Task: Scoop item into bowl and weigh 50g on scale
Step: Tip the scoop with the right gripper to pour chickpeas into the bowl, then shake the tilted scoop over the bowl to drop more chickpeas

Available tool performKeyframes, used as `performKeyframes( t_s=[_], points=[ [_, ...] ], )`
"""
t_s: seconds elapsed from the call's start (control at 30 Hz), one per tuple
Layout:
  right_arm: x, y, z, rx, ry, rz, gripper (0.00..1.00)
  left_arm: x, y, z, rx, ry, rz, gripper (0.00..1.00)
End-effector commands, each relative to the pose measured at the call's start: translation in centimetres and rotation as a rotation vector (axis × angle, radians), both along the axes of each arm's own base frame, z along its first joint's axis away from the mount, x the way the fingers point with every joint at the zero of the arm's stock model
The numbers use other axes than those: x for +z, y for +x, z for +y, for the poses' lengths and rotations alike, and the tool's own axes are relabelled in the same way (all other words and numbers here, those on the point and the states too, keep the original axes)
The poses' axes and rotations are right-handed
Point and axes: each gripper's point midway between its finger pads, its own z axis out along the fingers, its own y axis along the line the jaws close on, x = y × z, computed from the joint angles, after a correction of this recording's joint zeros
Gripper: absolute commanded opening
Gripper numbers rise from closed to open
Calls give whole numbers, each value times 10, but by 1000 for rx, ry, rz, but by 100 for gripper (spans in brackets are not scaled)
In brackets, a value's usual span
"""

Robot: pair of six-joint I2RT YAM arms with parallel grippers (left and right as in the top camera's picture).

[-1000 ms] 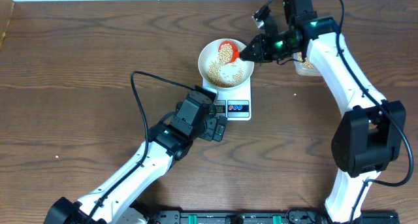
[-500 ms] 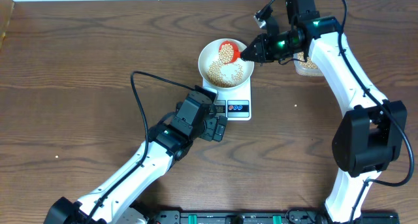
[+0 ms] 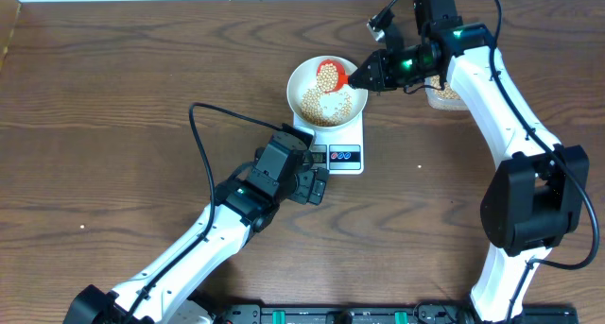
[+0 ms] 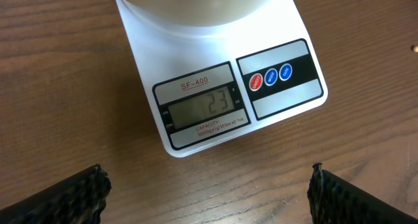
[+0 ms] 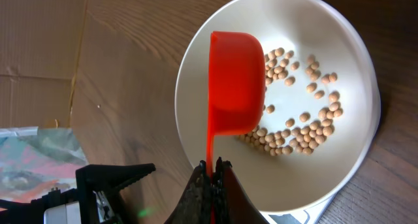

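The white bowl [image 3: 327, 90] stands on the white scale [image 3: 337, 144] and holds pale-tan beans [image 3: 319, 105]. My right gripper [image 3: 364, 76] is shut on the handle of a red scoop [image 3: 329, 73] held over the bowl, with beans in it. In the right wrist view the scoop [image 5: 232, 83] hangs tilted over the bowl [image 5: 356, 139] and its beans [image 5: 307, 129], the gripper [image 5: 211, 168] pinching its handle. My left gripper [image 3: 315, 184] is open and empty just in front of the scale. The left wrist view shows the scale [image 4: 222, 100], its display reading 23, with the gripper [image 4: 209, 191] open.
A clear plastic tub [image 3: 442, 94] with more beans stands behind my right arm, right of the scale. A black cable [image 3: 203, 140] trails over the table at the left. Cardboard [image 5: 36, 48] lies at the table's left edge.
The red scoop has stayed over the bowl. A few more beans lie in the bowl than a second ago. Neither arm has visibly moved.
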Motion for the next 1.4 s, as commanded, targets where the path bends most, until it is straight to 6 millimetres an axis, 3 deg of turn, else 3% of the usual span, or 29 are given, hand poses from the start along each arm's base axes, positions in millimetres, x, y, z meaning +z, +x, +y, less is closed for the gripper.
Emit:
performKeyframes(
  t_s=[0.0, 0.53, 1.37],
  points=[
    [25, 0, 3, 37, 16, -86, 1, -1, -1, 1, -4, 1, 2, 99],
    [3, 0, 7, 55, -180, -164, 1, -1, -1, 1, -4, 1, 2, 99],
    [-6, 10, -8, 119, -315, -292, 1, -1, -1, 1, -4, 1, 2, 99]
  ],
)
